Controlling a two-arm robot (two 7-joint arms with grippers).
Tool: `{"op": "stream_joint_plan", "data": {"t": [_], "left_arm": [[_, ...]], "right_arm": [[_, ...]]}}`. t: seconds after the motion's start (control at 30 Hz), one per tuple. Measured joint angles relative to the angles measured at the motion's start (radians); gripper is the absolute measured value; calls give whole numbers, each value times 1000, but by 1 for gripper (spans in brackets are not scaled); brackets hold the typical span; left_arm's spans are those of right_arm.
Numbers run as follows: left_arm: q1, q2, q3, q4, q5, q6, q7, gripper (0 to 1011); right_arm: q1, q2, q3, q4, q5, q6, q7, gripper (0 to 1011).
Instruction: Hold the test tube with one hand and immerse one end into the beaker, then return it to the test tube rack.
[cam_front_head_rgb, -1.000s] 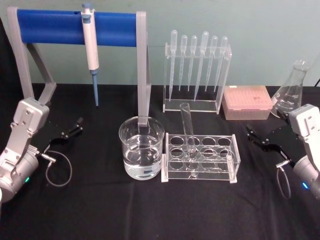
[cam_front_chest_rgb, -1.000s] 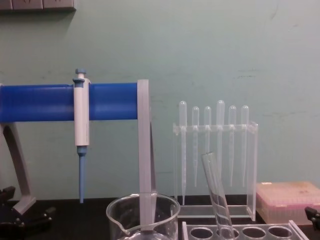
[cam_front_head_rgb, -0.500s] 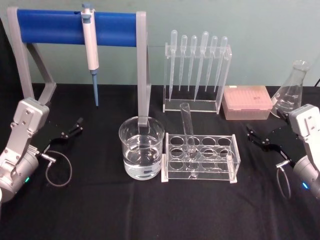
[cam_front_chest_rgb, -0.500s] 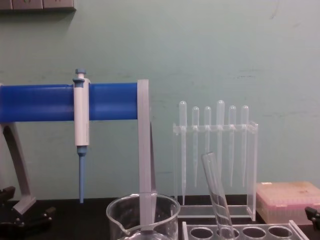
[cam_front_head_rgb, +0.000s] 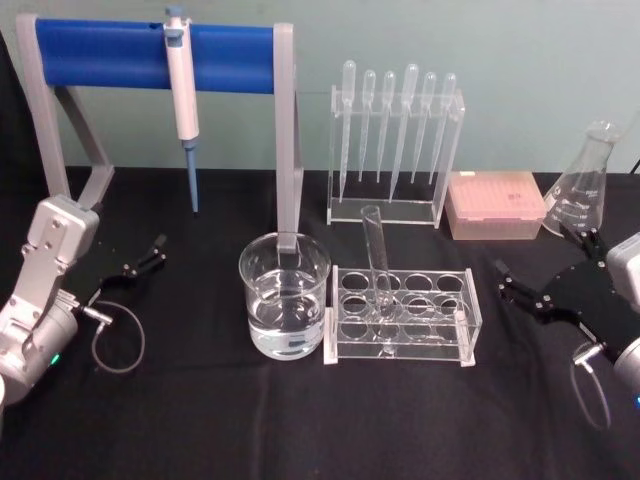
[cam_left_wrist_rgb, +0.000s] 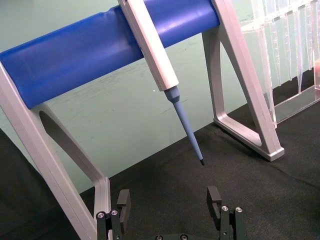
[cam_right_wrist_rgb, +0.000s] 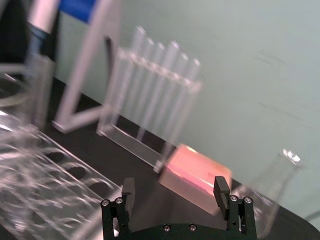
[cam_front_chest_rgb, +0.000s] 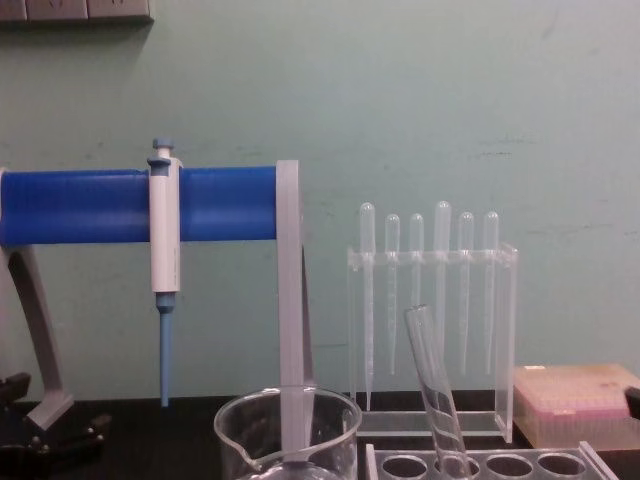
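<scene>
In the head view the test tube (cam_front_head_rgb: 377, 258) stands in the clear rack (cam_front_head_rgb: 468, 318) on the bench (cam_front_head_rgb: 200, 420), in the second hole from the side next to the beaker (cam_front_head_rgb: 284, 298), its open top tilted a little toward the beaker, which is partly filled with clear liquid. Being thin glass, the tube is probably light and stiff, but smooth enough to slip and easy to crack. The best grip looks to be on the bare upper length above the rack and below the rim, with a gentle squeeze. The right end effector (cam_front_head_rgb: 548, 264) sits near the rack's right end with its fingers spread wide, holding nothing, well apart from the tube. The left end effector (cam_front_head_rgb: 143, 256) rests far out on the left of the bench, also spread and empty. In the left wrist view, that end effector (cam_left_wrist_rgb: 168, 199) has its two fingers apart with bare bench between them, facing the blue stand (cam_left_wrist_rgb: 100, 45). In the right wrist view, the right end effector (cam_right_wrist_rgb: 175, 188) likewise has its fingers apart and touches nothing, with the rack (cam_right_wrist_rgb: 45, 170) off to one side. In the chest view the tube (cam_front_chest_rgb: 432, 390) leans toward the beaker (cam_front_chest_rgb: 245, 412) and rises well clear of the rack (cam_front_chest_rgb: 372, 458), leaving plenty of glass to grip.
</scene>
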Motion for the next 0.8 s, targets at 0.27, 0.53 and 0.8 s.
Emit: {"op": "stream_joint_plan", "data": {"t": [0.27, 0.53, 0.8], "left_arm": [[0, 0, 0, 0, 0, 0, 0, 1000], [0, 0, 0, 0, 0, 0, 0, 1000], [0, 0, 0, 0, 0, 0, 0, 1000]], "right_arm": [[3, -3, -2, -81, 113, 0, 166, 1002], [118, -72, -59, -47, 204, 126, 335, 1002], [221, -142, -75, 38, 279, 256, 436, 1002]]}}
